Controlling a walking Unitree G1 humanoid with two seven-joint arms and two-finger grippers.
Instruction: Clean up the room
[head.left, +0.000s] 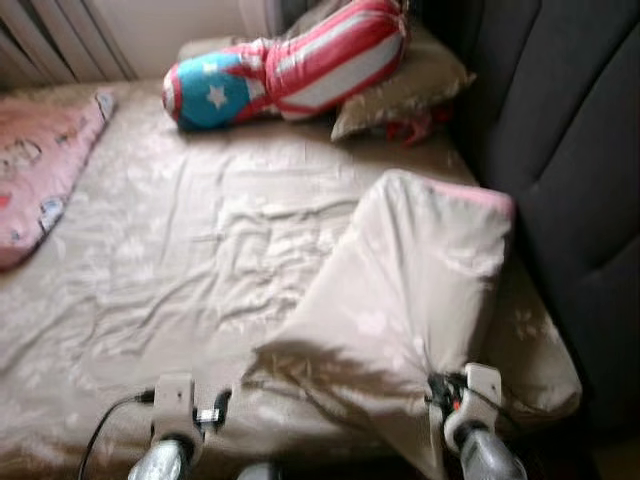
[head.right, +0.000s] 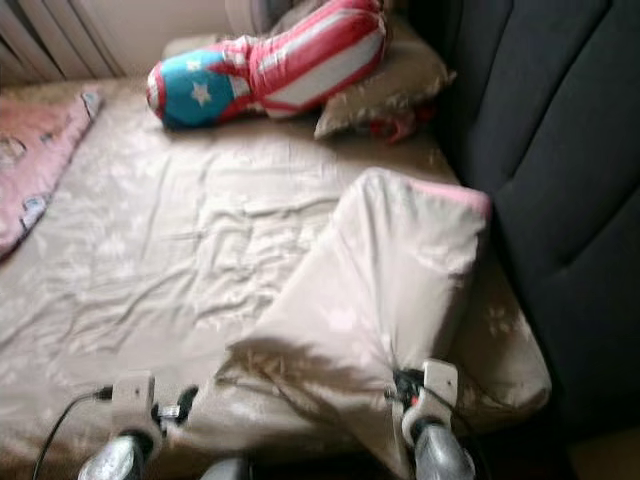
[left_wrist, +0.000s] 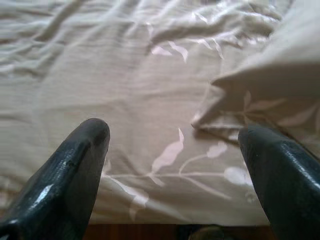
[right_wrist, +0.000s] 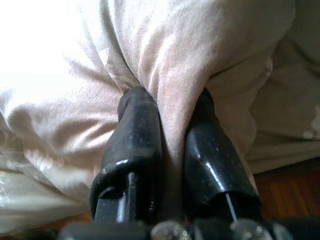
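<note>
— Pillow (head.left: 420, 290) position?
— Beige, tilted up on the bed (head.left: 180, 260) beside the dark headboard (head.left: 570, 150), its near corner pinched between the fingers of the right end effector (right_wrist: 172, 125).
— And the left end effector (left_wrist: 175, 150)?
— Fingers spread wide, hovering above the sheet at the bed's near edge. A star-striped cushion (head.left: 280, 65) lies at the far end.

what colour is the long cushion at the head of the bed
Red and white stripes, with a blue end bearing white stars; the long cushion shows best in the left eye view.
</note>
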